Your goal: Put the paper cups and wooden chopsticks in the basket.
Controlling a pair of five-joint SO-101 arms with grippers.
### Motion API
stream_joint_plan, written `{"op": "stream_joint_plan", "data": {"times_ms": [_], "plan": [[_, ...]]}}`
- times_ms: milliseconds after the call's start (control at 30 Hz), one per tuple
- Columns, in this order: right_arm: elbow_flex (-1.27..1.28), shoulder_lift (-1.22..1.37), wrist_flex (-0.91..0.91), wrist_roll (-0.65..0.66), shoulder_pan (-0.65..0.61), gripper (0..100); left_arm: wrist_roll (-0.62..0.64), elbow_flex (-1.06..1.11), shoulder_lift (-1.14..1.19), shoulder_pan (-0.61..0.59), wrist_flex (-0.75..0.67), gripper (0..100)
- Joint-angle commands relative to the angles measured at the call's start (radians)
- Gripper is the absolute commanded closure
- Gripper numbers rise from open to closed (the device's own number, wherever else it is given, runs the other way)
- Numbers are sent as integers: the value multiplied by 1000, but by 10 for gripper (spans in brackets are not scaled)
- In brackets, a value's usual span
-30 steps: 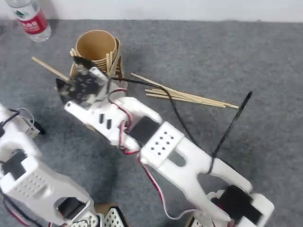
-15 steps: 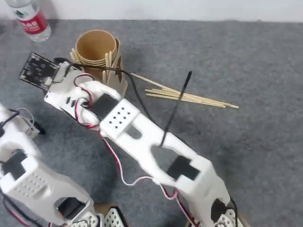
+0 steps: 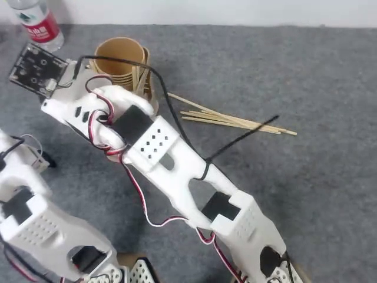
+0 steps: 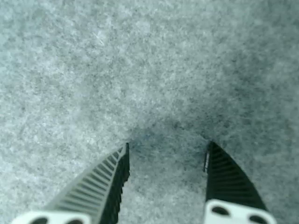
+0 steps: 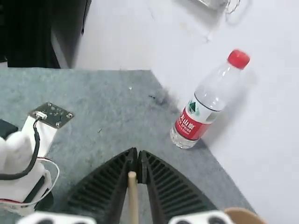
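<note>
The right pincer [image 5: 138,154] is shut on nothing behind a wooden chopstick [image 5: 133,198], just beside the basket [image 3: 146,88]; the left pincer [image 4: 166,151] is gaping farther off.

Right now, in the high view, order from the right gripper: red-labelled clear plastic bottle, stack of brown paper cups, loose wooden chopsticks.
1. Stack of brown paper cups, beside the right gripper.
2. Red-labelled clear plastic bottle, by the wall.
3. Loose wooden chopsticks, mid-table, farthest.

Lab bench: grey felt mat [image 3: 330,71], bare wall [image 3: 235,12]
</note>
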Motion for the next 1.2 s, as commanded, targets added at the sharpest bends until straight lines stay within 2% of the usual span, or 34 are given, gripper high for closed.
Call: {"op": "stream_joint_plan", "data": {"times_ms": [0, 300, 433, 633, 700, 800, 833, 967, 1067, 1167], "plan": [[-94, -54, 148, 0, 59, 992, 5, 18, 8, 11, 2, 728], [-172, -104, 510, -3, 209, 992, 5, 18, 8, 11, 3, 728], [-255, -113, 611, -5, 280, 992, 6, 18, 8, 11, 3, 728], [-565, -113, 694, 6, 389, 985, 3, 18, 8, 11, 3, 728], [-638, -113, 762, 49, 449, 913, 2, 18, 8, 11, 3, 728], [-611, -105, 865, 78, 575, 757, 2, 18, 8, 11, 3, 728], [-591, -96, 878, 86, 625, 742, 2, 18, 8, 11, 3, 728], [-333, -39, 868, 216, 794, 843, 2, 18, 8, 11, 5, 728], [-104, 22, 860, 364, 817, 911, 2, 18, 8, 11, 5, 728], [-18, 96, 848, 436, 808, 901, 2, 18, 8, 11, 2, 728]]}}
